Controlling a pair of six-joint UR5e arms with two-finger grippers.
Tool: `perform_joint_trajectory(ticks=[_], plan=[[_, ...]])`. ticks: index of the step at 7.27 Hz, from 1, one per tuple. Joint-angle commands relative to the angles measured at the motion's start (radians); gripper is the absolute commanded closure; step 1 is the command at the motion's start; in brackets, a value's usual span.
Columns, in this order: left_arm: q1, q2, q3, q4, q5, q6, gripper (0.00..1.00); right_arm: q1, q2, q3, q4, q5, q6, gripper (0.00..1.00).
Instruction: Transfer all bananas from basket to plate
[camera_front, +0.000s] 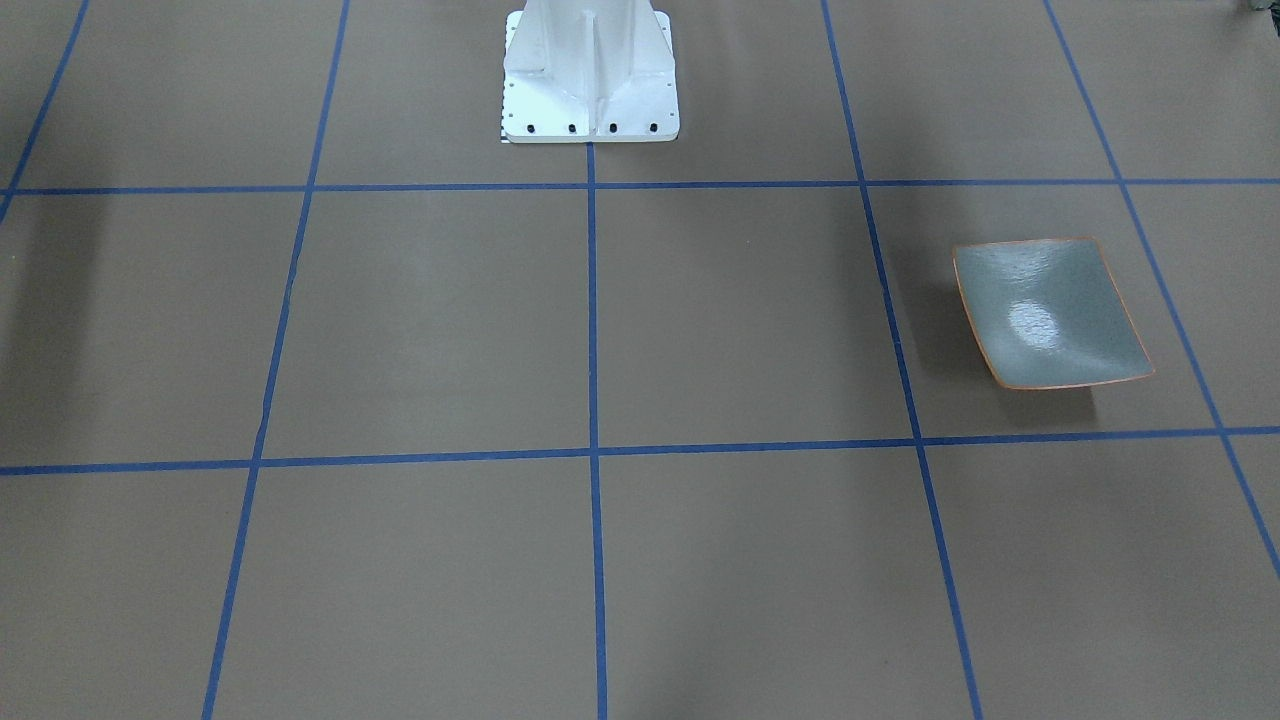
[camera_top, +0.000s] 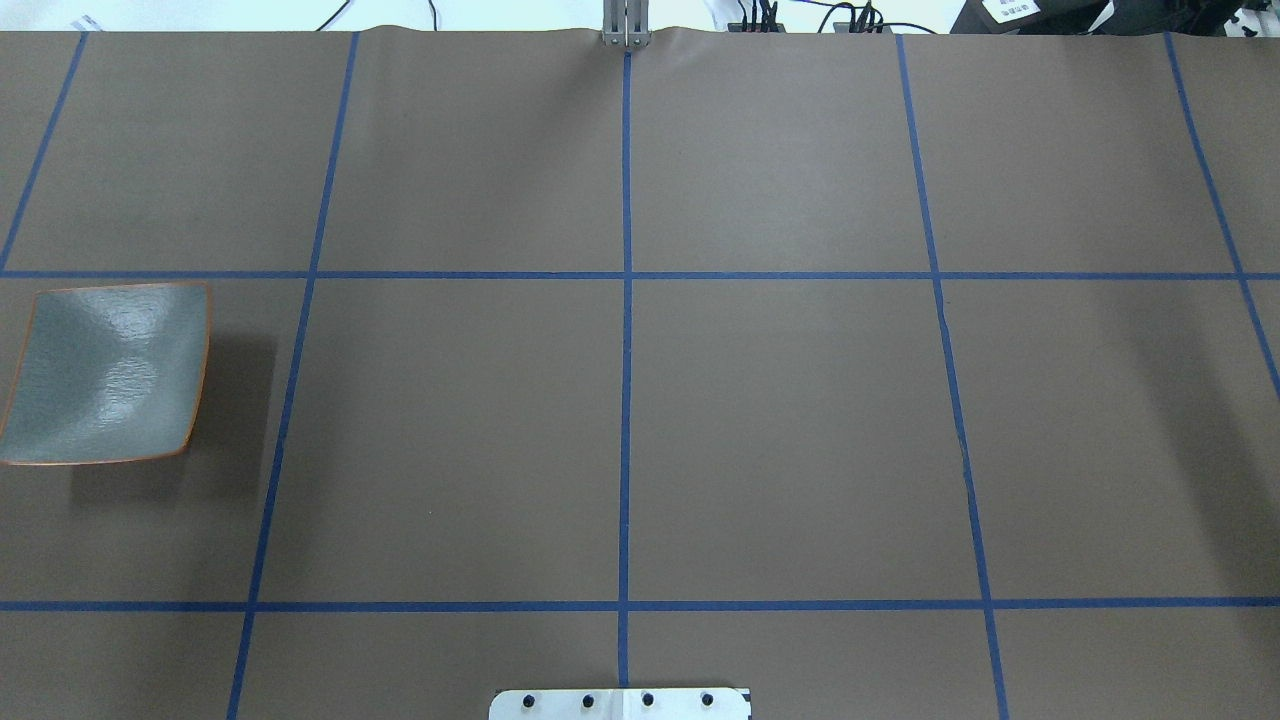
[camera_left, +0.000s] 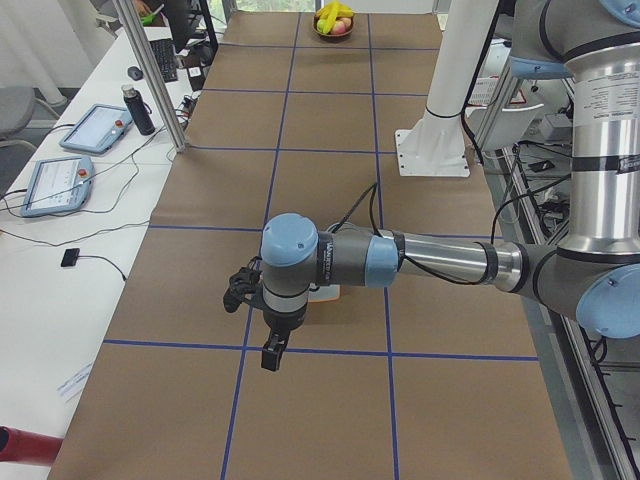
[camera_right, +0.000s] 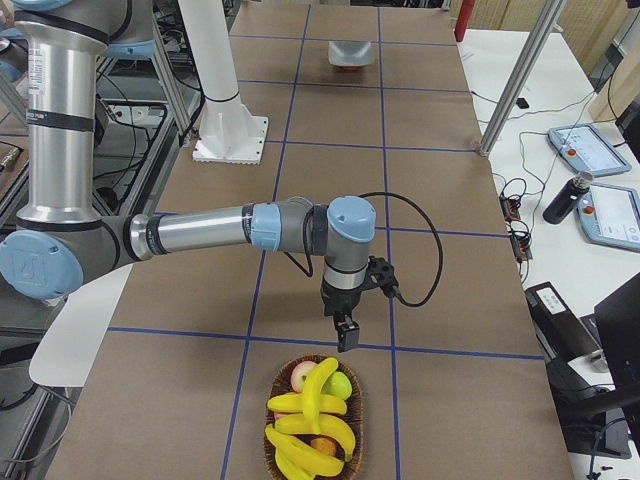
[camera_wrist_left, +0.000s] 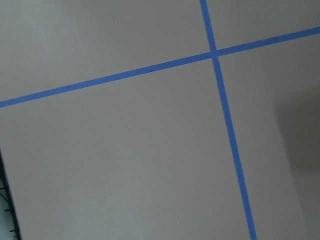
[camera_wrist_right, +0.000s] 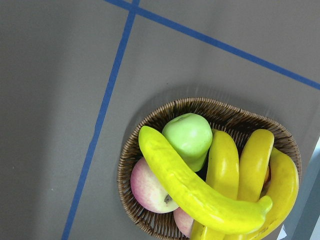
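I found the glossy bright-yellow curved plastic bananas (camera_wrist_right: 200, 192) piled in the round brown wicker basket (camera_wrist_right: 165, 109), along with a green apple (camera_wrist_right: 189, 136) and a pink apple (camera_wrist_right: 147, 190), at the table's end on the robot's right. The small square grey-green plate (camera_top: 105, 375) with its thin orange rim sat well apart, towards the opposite end. The right gripper (camera_right: 347, 338) hung just beside the basket and the left gripper (camera_left: 272, 357) near the plate. I could not tell how either one's jaws stood.
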Motion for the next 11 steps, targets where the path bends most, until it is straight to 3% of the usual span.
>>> perform_joint_trajectory(ticks=[1, 2, 5, 7, 11], plan=[[-0.014, 0.031, -0.010, -0.135, -0.001, -0.007, 0.00, 0.001, -0.002, -0.043, 0.160, 0.023, 0.002, 0.00], [-0.014, 0.033, -0.010, -0.136, -0.005, -0.007, 0.00, 0.001, -0.009, -0.056, 0.163, 0.071, -0.029, 0.00], [-0.014, 0.033, -0.010, -0.137, -0.006, -0.007, 0.00, 0.001, -0.058, -0.099, 0.176, 0.077, -0.381, 0.00], [-0.014, 0.033, -0.010, -0.140, -0.006, -0.007, 0.00, 0.003, -0.062, -0.186, 0.176, 0.074, -0.614, 0.00], [-0.014, 0.033, -0.016, -0.140, -0.006, -0.005, 0.00, 0.000, -0.096, -0.366, 0.354, 0.071, -0.650, 0.00]])
